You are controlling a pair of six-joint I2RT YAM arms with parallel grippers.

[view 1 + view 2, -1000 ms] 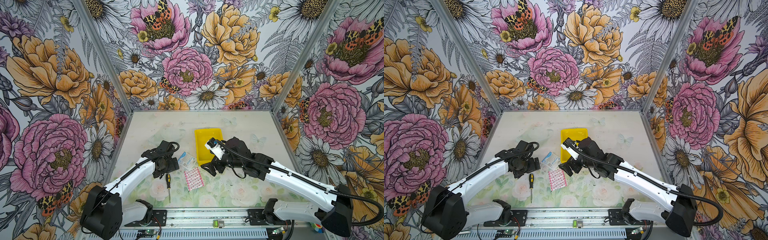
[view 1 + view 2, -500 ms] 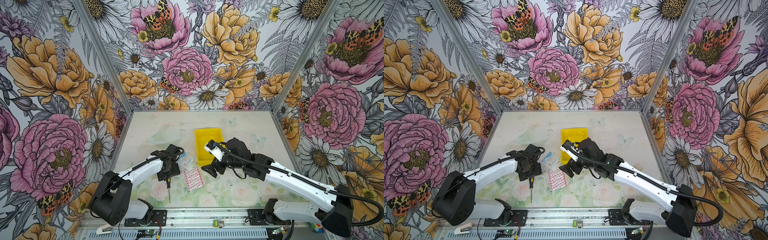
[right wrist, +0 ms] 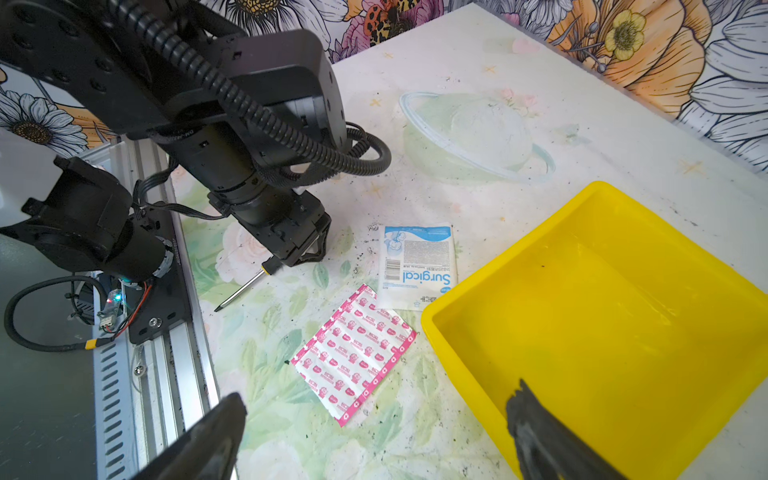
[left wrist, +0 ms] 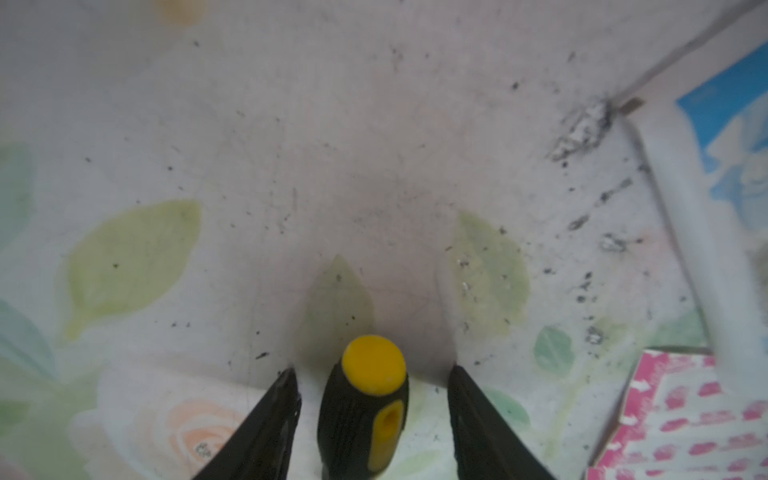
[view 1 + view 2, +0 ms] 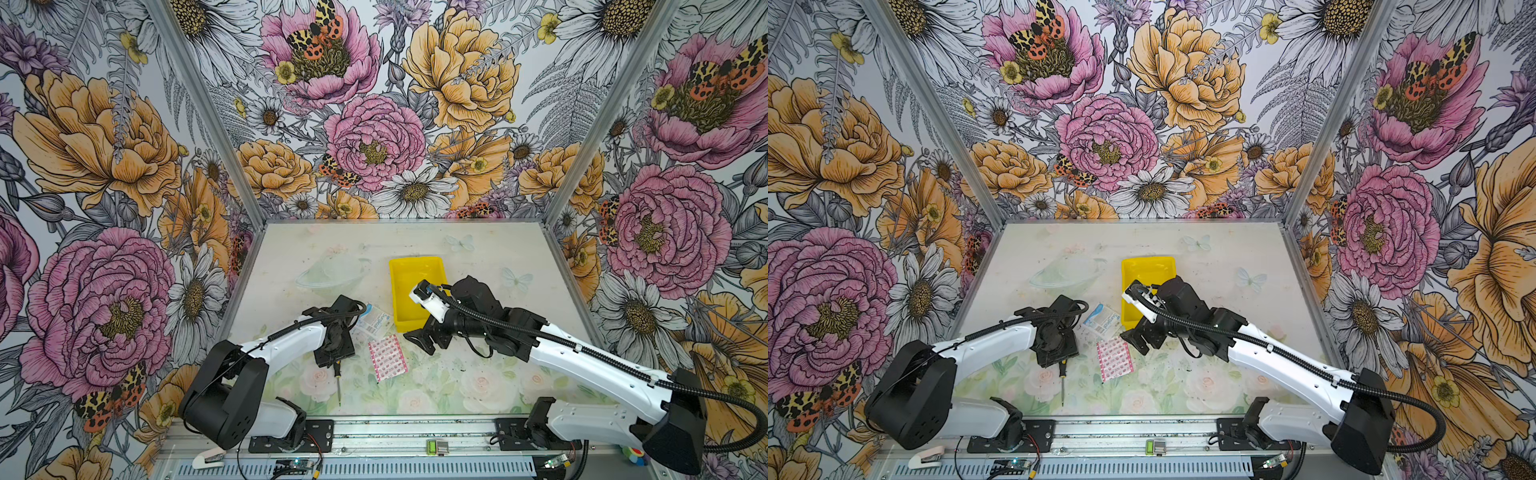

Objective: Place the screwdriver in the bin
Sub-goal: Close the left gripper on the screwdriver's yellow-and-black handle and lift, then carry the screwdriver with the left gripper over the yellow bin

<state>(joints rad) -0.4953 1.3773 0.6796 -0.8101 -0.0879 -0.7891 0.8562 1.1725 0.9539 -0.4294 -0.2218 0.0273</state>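
The screwdriver (image 5: 338, 384) lies flat near the table's front edge, its shaft pointing at the front rail. It has a black handle (image 4: 365, 399) with a yellow cap. My left gripper (image 5: 334, 359) stands over the handle end. In the left wrist view its jaws (image 4: 372, 372) straddle the handle, with a gap showing on each side. The yellow bin (image 5: 415, 266) sits mid-table and is empty (image 3: 582, 332). My right gripper (image 5: 424, 338) hovers open at the bin's near left corner, holding nothing (image 3: 378, 395).
A pink-patterned packet (image 5: 387, 357) lies right of the screwdriver, and a blue-white packet (image 5: 376, 324) lies between it and the bin. The metal rail (image 5: 374, 432) runs along the front edge. Flowered walls close in the other three sides.
My left gripper has swung toward the front and come down over the screwdriver's handle, and its jaws have narrowed. The right arm has stayed in place.
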